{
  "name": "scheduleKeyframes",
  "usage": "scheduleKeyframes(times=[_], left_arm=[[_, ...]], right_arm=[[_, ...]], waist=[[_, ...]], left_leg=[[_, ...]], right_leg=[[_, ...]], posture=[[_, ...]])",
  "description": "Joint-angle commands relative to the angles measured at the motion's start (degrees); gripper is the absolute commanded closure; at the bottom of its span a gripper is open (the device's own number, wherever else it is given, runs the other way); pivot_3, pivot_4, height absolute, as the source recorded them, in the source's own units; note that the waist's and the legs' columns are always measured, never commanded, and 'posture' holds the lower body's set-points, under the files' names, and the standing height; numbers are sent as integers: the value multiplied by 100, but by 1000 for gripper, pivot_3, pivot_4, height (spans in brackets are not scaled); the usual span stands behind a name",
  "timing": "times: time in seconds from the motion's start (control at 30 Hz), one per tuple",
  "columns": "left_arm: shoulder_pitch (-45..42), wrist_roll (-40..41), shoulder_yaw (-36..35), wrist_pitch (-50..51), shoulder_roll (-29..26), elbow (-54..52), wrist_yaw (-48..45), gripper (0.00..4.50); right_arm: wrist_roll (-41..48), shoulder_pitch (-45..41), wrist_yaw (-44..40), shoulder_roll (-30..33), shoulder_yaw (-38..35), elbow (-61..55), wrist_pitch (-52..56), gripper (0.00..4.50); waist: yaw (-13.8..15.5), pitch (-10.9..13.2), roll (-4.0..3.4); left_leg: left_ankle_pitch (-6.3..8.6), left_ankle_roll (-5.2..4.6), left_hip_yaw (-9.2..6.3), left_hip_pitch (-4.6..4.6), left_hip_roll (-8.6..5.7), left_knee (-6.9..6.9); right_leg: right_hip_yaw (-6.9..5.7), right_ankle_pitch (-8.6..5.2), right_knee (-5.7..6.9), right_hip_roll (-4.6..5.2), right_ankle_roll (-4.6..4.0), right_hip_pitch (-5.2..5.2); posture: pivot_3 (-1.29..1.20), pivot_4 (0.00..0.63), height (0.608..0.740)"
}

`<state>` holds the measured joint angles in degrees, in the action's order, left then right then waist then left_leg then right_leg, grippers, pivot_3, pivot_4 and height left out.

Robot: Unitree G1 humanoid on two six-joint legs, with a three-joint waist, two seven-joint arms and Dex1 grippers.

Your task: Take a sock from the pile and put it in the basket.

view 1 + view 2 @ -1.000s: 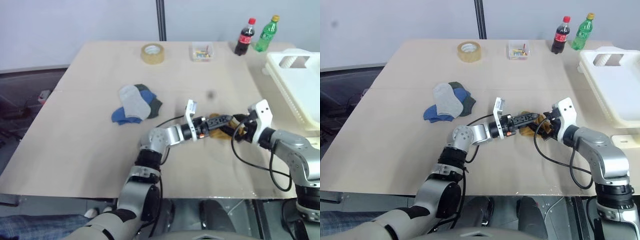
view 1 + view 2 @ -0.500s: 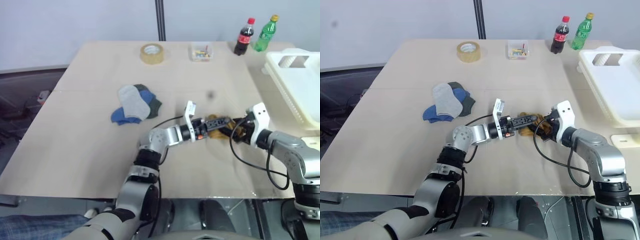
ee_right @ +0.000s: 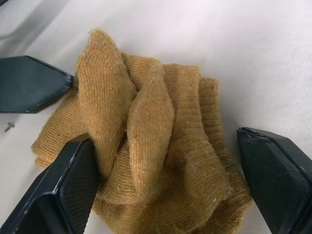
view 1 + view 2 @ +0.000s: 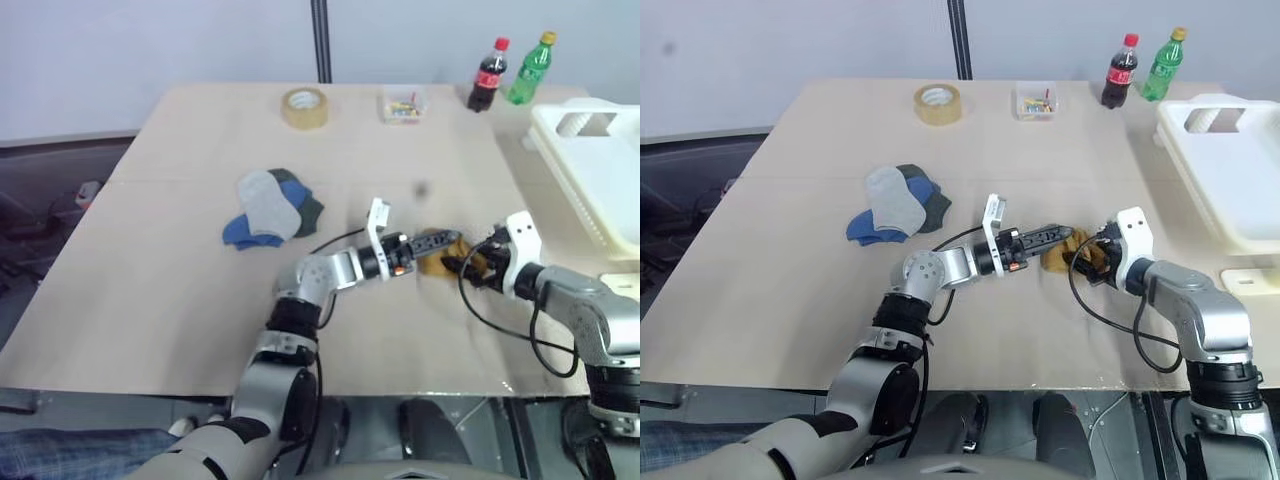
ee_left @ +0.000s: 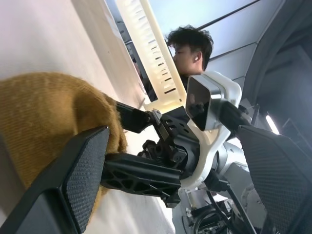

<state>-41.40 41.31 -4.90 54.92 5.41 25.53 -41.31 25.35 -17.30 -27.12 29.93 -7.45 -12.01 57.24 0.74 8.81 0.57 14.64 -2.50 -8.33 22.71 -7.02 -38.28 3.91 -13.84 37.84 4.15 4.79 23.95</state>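
Note:
A crumpled mustard-yellow sock (image 4: 437,263) lies on the table, apart from the pile (image 4: 270,207) of grey, blue and dark socks at the left. My right gripper (image 4: 468,265) is open, its two fingers (image 3: 63,195) standing on either side of the sock (image 3: 156,146). From the other side my left gripper (image 4: 436,243) points at it, open, with one finger (image 5: 73,180) against the sock's edge (image 5: 44,117). The white ribbed basket (image 4: 1220,150) stands at the table's right edge.
A tape roll (image 4: 305,107), a small clear box (image 4: 404,103), a cola bottle (image 4: 490,74) and a green bottle (image 4: 531,68) stand along the far edge. A person (image 5: 190,48) is behind the basket in the left wrist view.
My right gripper has sunk a little and tipped further down over the mustard sock. The left arm and the sock have stayed put.

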Motion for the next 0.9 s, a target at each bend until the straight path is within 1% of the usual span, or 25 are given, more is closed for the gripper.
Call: scheduleKeyframes(times=[0.03,0.07,0.13,0.17,0.2,0.23,0.27,0.3,0.33,0.37,0.4,0.5,0.67,0.77,0.9], left_arm=[[143,69,133,-36,-91,-578,-228,0],[205,64,176,-46,-134,-698,-269,0],[347,-21,340,-94,-254,-973,-330,0],[422,-77,435,-129,-316,-1109,-352,0],[481,-127,523,-165,-372,-1215,-377,0],[534,-204,632,-223,-444,-1315,-405,0],[585,-278,711,-293,-509,-1408,-402,0],[631,-431,831,-428,-614,-1514,-392,0],[686,-599,967,-586,-721,-1633,-371,0],[745,-859,1175,-811,-882,-1773,-362,0],[798,-1121,1391,-1043,-1050,-1900,-384,0],[974,-1968,2057,-1830,-1721,-2337,-520,0],[1267,-2628,2341,-2934,-2404,-2849,-720,0],[1404,-2821,2311,-3415,-2575,-3034,-709,0],[1507,-2815,2182,-3628,-2552,-3202,-599,0]], right_arm=[[127,147,43,-55,65,117,538,60],[163,137,32,-78,64,99,566,289],[182,128,12,-96,79,81,554,925],[178,131,3,-97,91,76,541,1320],[177,134,-1,-98,97,75,535,1831],[182,130,4,-110,97,77,538,2228],[188,122,1,-121,105,81,526,2829],[194,113,-23,-122,123,93,492,3145],[205,118,-39,-122,129,94,467,3701],[214,123,-58,-116,137,97,441,4001],[219,127,-79,-109,148,100,421,4437],[241,110,-116,-124,182,112,402,4475],[239,70,-179,-104,200,167,370,4475],[208,22,-283,-5,251,198,320,4475],[277,-137,-441,206,202,87,325,4475]], waist=[[3,-1,0],[0,-1,0],[0,-2,0],[-1,-2,0],[-1,-2,0],[-1,-2,0],[-1,-2,-1],[-5,-2,-1],[-6,-2,-1],[-7,-3,-1],[-9,-4,0],[-13,-6,-3],[-12,-6,-3],[-11,-6,-3],[-8,-6,-3]], left_leg=[[0,0,0,0,0,0],[0,0,0,0,0,0],[0,0,-1,0,0,1],[0,0,0,0,0,1],[0,0,0,0,0,1],[0,0,0,0,0,2],[0,0,0,0,0,2],[0,0,0,0,0,2],[0,0,1,-1,0,2],[0,0,1,-1,0,1],[0,0,1,-2,0,2],[0,1,2,-6,1,5],[1,0,3,-6,2,8],[1,0,3,-6,3,8],[1,-2,3,-6,3,8]], right_leg=[[0,0,0,0,0,0],[0,0,-1,0,0,0],[0,0,-2,0,0,0],[0,0,-3,0,0,0],[0,0,-2,0,0,0],[1,0,-2,0,0,0],[1,0,-2,0,0,0],[1,0,-2,0,-1,0],[2,0,-2,0,-1,0],[2,0,-1,0,-1,0],[2,0,-1,0,-1,-1],[4,0,-1,0,-2,-1],[5,0,-4,1,-2,-2],[5,0,-6,2,-2,-2],[4,0,-6,2,-2,-2]], posture=[[0,150,739],[0,150,739],[0,150,739],[0,150,739],[0,150,739],[0,150,739],[0,150,739],[0,150,739],[0,150,739],[0,150,739],[0,150,739],[0,150,739],[0,150,739],[0,150,739],[0,150,739]])
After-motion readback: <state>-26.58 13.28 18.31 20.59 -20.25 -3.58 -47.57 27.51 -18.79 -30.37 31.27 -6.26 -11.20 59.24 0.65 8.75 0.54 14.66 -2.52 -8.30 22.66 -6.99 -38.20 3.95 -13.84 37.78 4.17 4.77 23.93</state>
